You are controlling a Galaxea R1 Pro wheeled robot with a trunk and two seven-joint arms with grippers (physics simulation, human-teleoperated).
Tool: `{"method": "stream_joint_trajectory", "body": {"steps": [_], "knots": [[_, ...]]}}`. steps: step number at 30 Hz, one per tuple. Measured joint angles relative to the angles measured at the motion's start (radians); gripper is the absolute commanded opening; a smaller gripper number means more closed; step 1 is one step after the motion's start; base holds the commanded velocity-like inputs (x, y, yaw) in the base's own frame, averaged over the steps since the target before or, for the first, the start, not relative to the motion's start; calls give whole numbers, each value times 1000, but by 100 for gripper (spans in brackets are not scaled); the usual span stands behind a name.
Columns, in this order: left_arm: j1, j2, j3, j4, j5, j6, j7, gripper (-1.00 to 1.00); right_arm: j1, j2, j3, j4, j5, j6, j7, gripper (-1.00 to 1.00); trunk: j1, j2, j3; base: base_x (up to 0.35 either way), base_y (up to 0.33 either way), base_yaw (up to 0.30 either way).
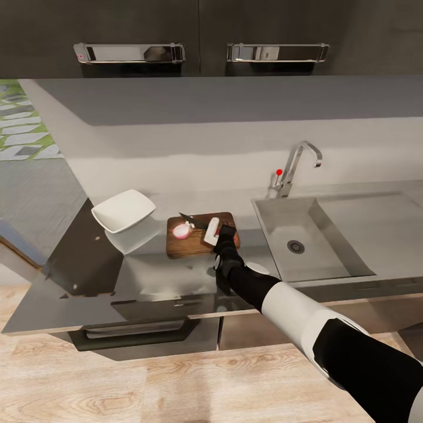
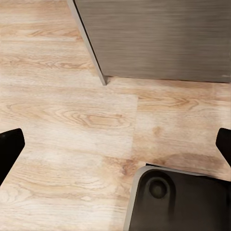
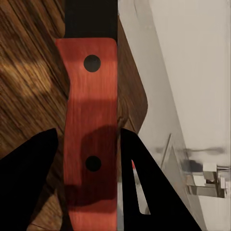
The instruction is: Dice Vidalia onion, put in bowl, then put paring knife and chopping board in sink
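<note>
On the grey countertop (image 1: 147,276) lies the dark brown chopping board (image 1: 197,244). A small pinkish-red Vidalia onion (image 1: 181,231) with a pale top sits on the board's left part. My right gripper (image 1: 218,234) hovers over the board's right part, shut on the paring knife (image 1: 189,220), whose dark blade points left past the onion. In the right wrist view the reddish-brown knife handle (image 3: 89,110) runs between my right gripper (image 3: 89,139) fingers, above the board (image 3: 29,72). The white bowl (image 1: 123,212) stands left of the board. The sink (image 1: 276,235) is to the right. My left gripper (image 2: 115,144) is open over the floor.
A chrome faucet (image 1: 296,161) with a red knob (image 1: 279,172) rises behind the sink, with a flat drainboard (image 1: 376,223) to its right. Dark wall cabinets (image 1: 205,35) hang above. The counter's front edge (image 1: 176,317) runs over dark drawers. Wooden floor (image 2: 72,120) lies below.
</note>
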Motion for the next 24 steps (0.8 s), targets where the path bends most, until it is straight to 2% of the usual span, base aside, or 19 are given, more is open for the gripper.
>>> {"method": "stream_joint_trajectory", "body": {"steps": [9, 13, 19, 24], "knots": [[0, 0, 0, 0, 0, 0, 0, 100, 0, 0, -3, -58, 4, -4, -13, -100, 0, 0, 0, -10, 0, 0], [0, 0, 0, 1, 0, 0, 0, 100, 0, 0, -3, -104, 2, 2, -13, -100, 0, 0, 0, -231, 0, 0], [0, 0, 0, 0, 0, 0, 0, 100, 0, 0, -3, -117, -4, 6, -9, -100, 1, 0, 0, -299, 0, 0], [0, 0, 0, 0, 0, 0, 1, 100, 2, 0, 0, -114, -9, 8, 9, -100, 0, 0, 0, -100, 0, 0]]}}
